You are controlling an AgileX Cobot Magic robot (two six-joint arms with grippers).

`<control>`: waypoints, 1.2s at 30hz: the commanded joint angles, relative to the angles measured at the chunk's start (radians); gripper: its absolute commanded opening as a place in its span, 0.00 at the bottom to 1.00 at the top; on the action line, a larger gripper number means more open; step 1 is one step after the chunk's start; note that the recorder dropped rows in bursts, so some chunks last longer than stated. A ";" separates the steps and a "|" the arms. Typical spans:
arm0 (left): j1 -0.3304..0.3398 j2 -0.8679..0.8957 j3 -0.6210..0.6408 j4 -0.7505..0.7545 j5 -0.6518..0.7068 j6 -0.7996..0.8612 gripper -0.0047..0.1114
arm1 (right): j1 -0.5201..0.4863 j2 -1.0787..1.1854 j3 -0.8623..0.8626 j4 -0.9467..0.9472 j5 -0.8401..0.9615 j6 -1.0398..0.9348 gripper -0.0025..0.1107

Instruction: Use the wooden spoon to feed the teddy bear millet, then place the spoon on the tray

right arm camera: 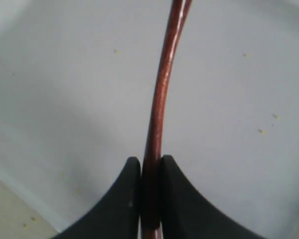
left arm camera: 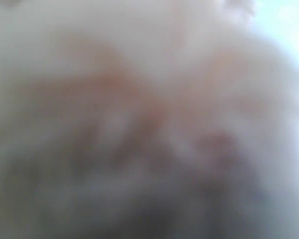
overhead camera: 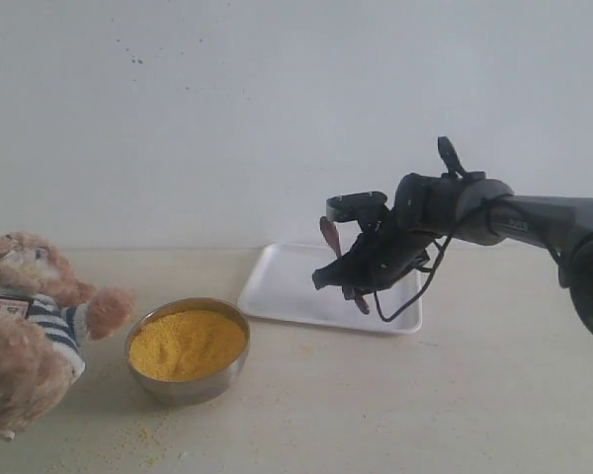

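The teddy bear [overhead camera: 25,326] in its striped shirt sits at the far left, one paw by the steel bowl [overhead camera: 193,387] heaped with yellow millet [overhead camera: 186,344]. My right gripper [overhead camera: 354,272] hangs just above the white tray [overhead camera: 287,286], shut on the wooden spoon [overhead camera: 329,235], which stands steeply with its bowl end up. In the right wrist view the two fingers [right arm camera: 151,167] pinch the reddish handle [right arm camera: 162,89] over the tray's floor [right arm camera: 65,99]. The left wrist view is filled with blurred pale-brown fur [left arm camera: 139,99]; no jaws can be made out there.
Loose millet grains [overhead camera: 143,430] lie scattered on the beige table in front of the bowl. A few grains [right arm camera: 261,131] dot the tray. A plain white wall stands behind the table.
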 commanded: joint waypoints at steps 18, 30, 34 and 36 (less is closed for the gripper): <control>-0.001 -0.012 -0.001 -0.008 0.032 -0.004 0.08 | -0.007 -0.005 -0.005 -0.033 0.040 0.000 0.34; -0.001 -0.012 -0.001 -0.019 0.032 0.016 0.08 | -0.041 -0.221 -0.005 -0.186 0.264 0.134 0.34; -0.001 -0.012 -0.001 -0.010 0.032 0.019 0.08 | -0.095 -0.284 -0.005 -0.411 0.397 0.353 0.34; -0.001 -0.012 -0.001 0.000 0.032 0.019 0.08 | -0.138 -0.311 -0.005 -0.462 0.452 0.447 0.34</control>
